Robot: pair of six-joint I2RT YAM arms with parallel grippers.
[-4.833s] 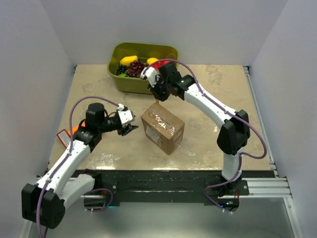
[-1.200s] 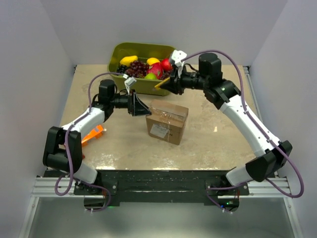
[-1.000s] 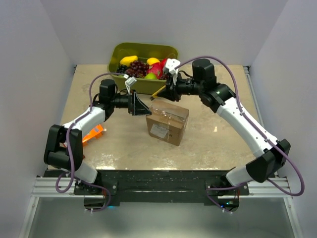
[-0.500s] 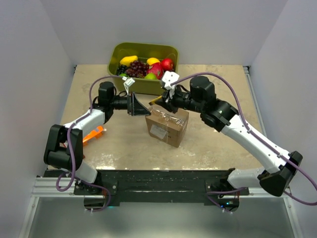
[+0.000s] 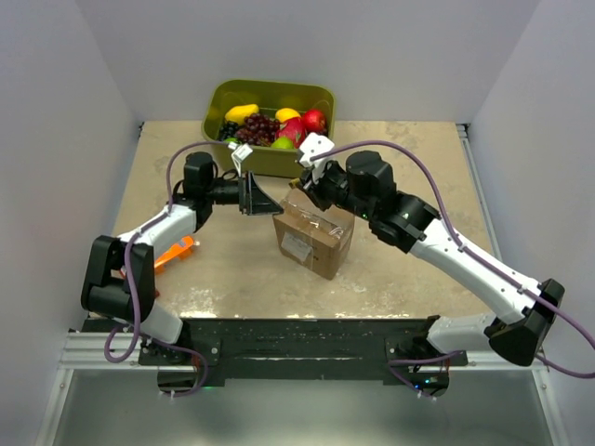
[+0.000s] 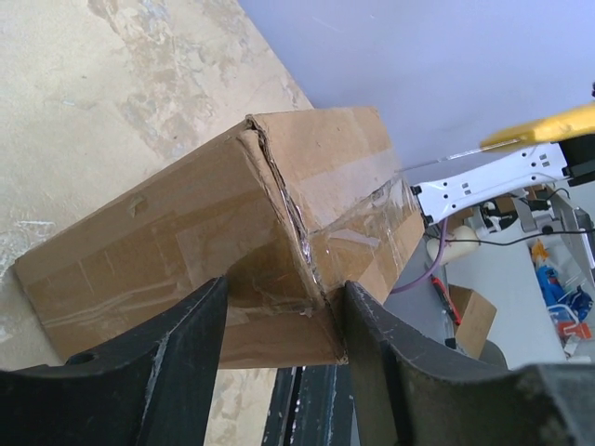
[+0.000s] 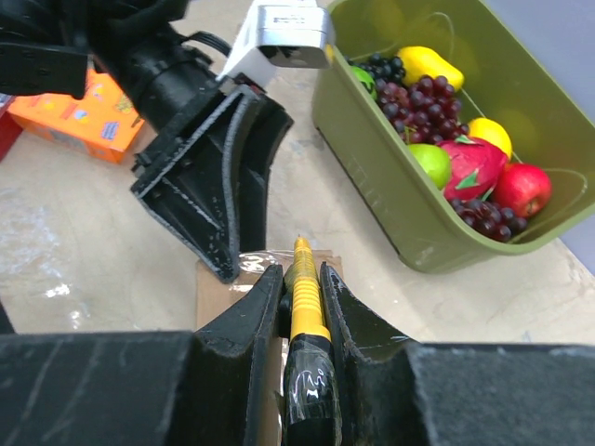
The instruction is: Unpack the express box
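The express box (image 5: pixel 316 243), a brown taped carton, stands mid-table with a white label on its near side. My left gripper (image 5: pixel 275 203) comes in from the left, and in the left wrist view (image 6: pixel 284 290) its jaws press on both sides of the box's (image 6: pixel 186 242) left corner. My right gripper (image 5: pixel 303 186) is shut on a yellow utility knife (image 7: pixel 307 307). The knife's tip is over the taped far top edge of the box (image 7: pixel 221 297), just beside the left gripper's fingers (image 7: pixel 214 195).
An olive-green fruit bin (image 5: pixel 219 149) stands at the back, right behind the box, and shows in the right wrist view (image 7: pixel 390 223). A flat orange package (image 5: pixel 173 253) lies at the left by the left arm's elbow.
The right arm has risen, bringing the knife to the box's far top edge. The left gripper and the box have moved only slightly over the last second.
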